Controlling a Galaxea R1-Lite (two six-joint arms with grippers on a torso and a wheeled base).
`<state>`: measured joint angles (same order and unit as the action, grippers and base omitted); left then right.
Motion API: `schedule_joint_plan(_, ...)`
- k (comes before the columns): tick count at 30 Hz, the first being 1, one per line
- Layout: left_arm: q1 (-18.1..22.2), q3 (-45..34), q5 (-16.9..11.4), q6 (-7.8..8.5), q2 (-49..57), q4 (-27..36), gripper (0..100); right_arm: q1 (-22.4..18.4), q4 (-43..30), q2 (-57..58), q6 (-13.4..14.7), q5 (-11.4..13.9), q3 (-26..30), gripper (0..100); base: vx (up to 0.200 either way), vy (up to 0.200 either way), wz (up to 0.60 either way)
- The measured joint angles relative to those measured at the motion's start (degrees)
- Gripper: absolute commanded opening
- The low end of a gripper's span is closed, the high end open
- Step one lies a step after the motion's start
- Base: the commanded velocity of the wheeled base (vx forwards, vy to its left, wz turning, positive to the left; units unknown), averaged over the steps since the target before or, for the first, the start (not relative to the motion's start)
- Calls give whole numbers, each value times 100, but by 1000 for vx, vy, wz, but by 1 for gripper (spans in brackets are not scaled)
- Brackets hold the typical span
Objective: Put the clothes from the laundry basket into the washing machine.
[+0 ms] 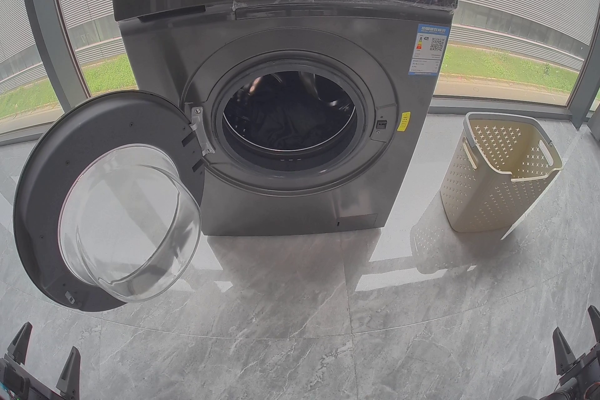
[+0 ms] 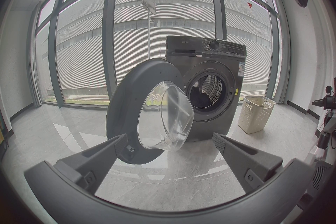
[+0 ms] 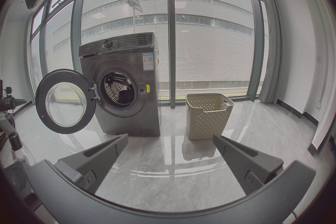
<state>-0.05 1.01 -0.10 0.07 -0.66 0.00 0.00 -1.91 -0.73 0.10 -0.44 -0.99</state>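
A grey front-loading washing machine (image 1: 287,107) stands ahead with its round door (image 1: 106,201) swung wide to the left. Dark clothes (image 1: 281,120) lie inside the drum. A cream perforated laundry basket (image 1: 500,170) stands on the floor to the machine's right, and no cloth shows inside it. My left gripper (image 1: 44,354) is low at the near left, open with nothing between its fingers (image 2: 94,158). My right gripper (image 1: 578,335) is low at the near right, also open and holding nothing. The machine (image 3: 120,84) and basket (image 3: 208,114) stand well beyond the right gripper (image 3: 170,146).
Grey marble floor (image 1: 300,307) stretches between me and the machine. Tall windows with dark frames (image 1: 50,32) run behind the machine. The open door juts out over the floor at the left.
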Motion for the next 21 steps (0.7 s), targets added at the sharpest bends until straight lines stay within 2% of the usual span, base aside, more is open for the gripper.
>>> schedule_joint_plan(7,-2,0,-6,-7,-2,0,100,2,0,-1,0,0,-2,100,0,200,0)
schedule_joint_plan(11,-5,0,-6,-129,-5,-2,100,0,0,-4,0,-2,-2,100,0,200,0)
schedule_joint_plan(17,-5,0,124,-171,-9,-7,100,0,-2,-4,0,0,-2,100,0,200,0)
schedule_joint_plan(21,-5,0,124,-157,-11,-5,100,0,-2,-6,0,1,-2,100,0,0,0)
